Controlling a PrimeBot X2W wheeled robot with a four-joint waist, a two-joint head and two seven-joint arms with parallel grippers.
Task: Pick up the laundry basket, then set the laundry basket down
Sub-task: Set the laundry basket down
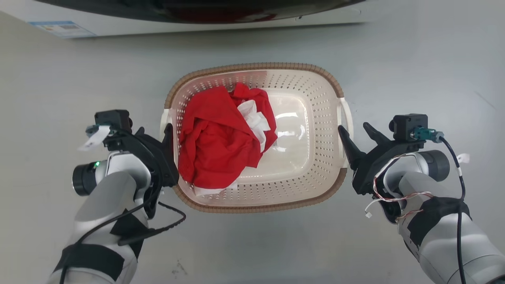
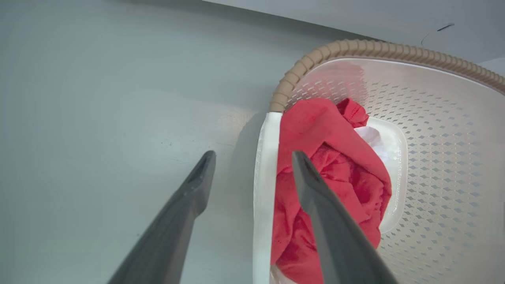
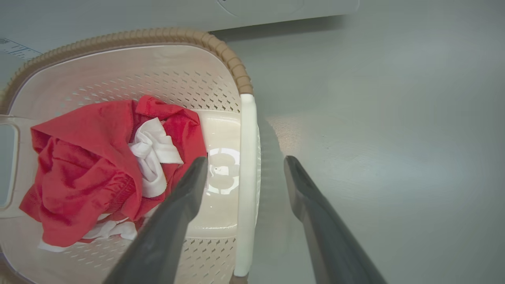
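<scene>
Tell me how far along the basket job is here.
Done: both arms are placed, the left gripper and right gripper open, each straddling a white side handle of the laundry basket. In hand: nothing is clamped; the basket, holding a red garment, appears to sit on the floor. Left: close, lift, set down, unless this is just after release, which this moment cannot settle.

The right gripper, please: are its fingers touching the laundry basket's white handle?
Apart. The right wrist view shows the right gripper open, its jaws straddling the laundry basket's white handle with a clear gap on each side.
</scene>
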